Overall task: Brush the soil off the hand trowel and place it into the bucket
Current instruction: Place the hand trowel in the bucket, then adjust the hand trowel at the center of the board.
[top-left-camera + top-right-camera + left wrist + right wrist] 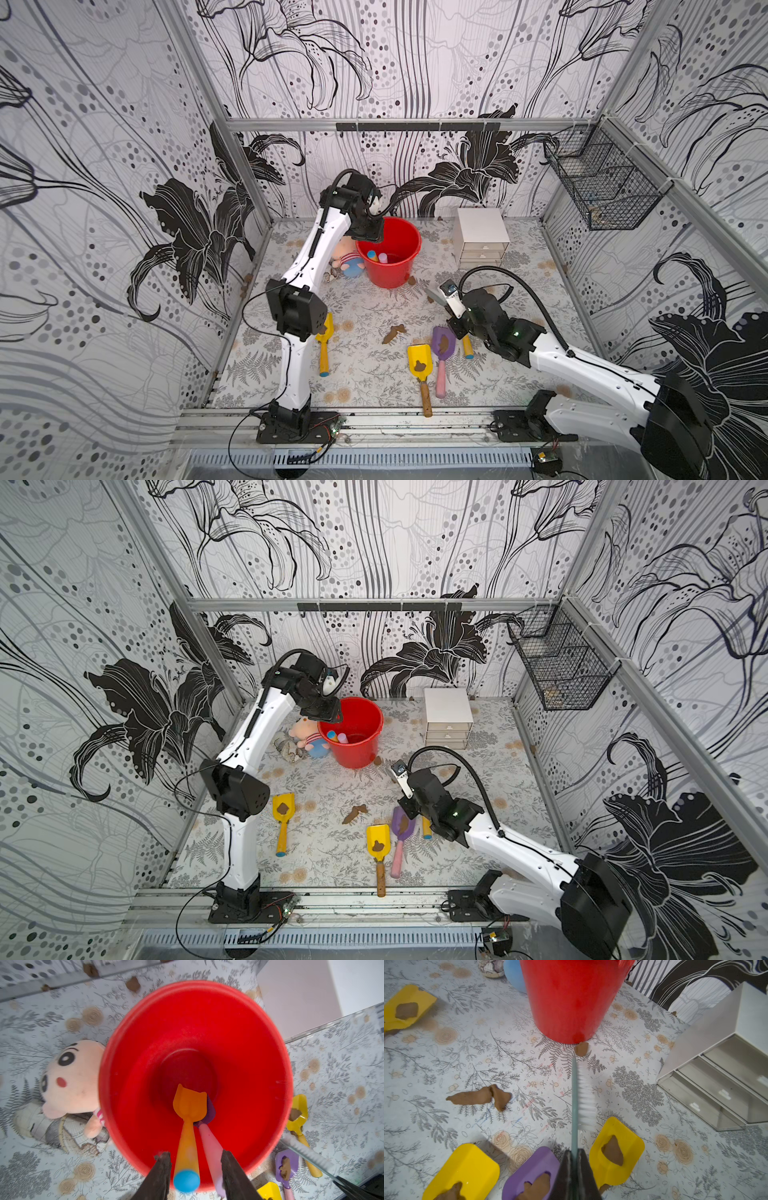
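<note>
Orange trowel stands blade-down inside the bucket, its handle rising straight up between your left gripper, whose jaws are parted (no contact that I can see), so lift clear vertically. Your right gripper is clamped on the brush, just beside a yellow trowel bearing soil.
</note>
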Controlling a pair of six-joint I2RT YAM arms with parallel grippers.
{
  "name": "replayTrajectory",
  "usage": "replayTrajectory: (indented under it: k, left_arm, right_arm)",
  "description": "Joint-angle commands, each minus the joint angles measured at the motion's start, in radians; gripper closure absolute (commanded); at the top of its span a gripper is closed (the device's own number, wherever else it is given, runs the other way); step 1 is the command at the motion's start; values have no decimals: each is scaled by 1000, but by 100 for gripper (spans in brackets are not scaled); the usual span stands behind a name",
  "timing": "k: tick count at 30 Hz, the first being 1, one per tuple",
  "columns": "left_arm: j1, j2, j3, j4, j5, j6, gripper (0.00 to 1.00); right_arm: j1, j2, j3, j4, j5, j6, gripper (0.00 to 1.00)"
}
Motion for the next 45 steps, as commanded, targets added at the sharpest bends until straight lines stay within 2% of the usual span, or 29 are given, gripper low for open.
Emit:
replayTrajectory:
  k: [1, 9, 12, 17, 20, 27, 31, 38, 45]
  left_arm:
    - [1, -232, -214, 184, -30, -98, 55]
    - [1, -793, -1070, 531, -67, -353, 51]
    - [-1, -933, -1313, 522, -140, -455, 49]
    - [-4, -1105, -1590, 488, -262, -619, 46]
    - [-60, -1145, -1636, 472, -361, -705, 40]
    - [-61, -1104, -1801, 577, -370, -818, 38]
    - [-66, -1107, -1787, 558, -410, -825, 36]
    - [-84, -1091, -1815, 557, -353, -873, 36]
    - [-87, -1143, -1924, 637, -301, -940, 36]
  right_arm:
    - [-2, -10, 3, 26, -103, 87, 100]
    - [-2, -33, -39, 117, -240, 220, 100]
    - [-2, -24, -48, 146, -262, 239, 100]
    - [-2, 32, -53, 207, -308, 251, 100]
    - [-2, 72, -46, 220, -319, 250, 100]
    - [-2, 91, -61, 254, -355, 271, 100]
    - [-2, 79, -71, 253, -346, 264, 100]
    - [-2, 69, -70, 250, -346, 268, 100]
    - [-1, 65, -73, 250, -349, 268, 100]
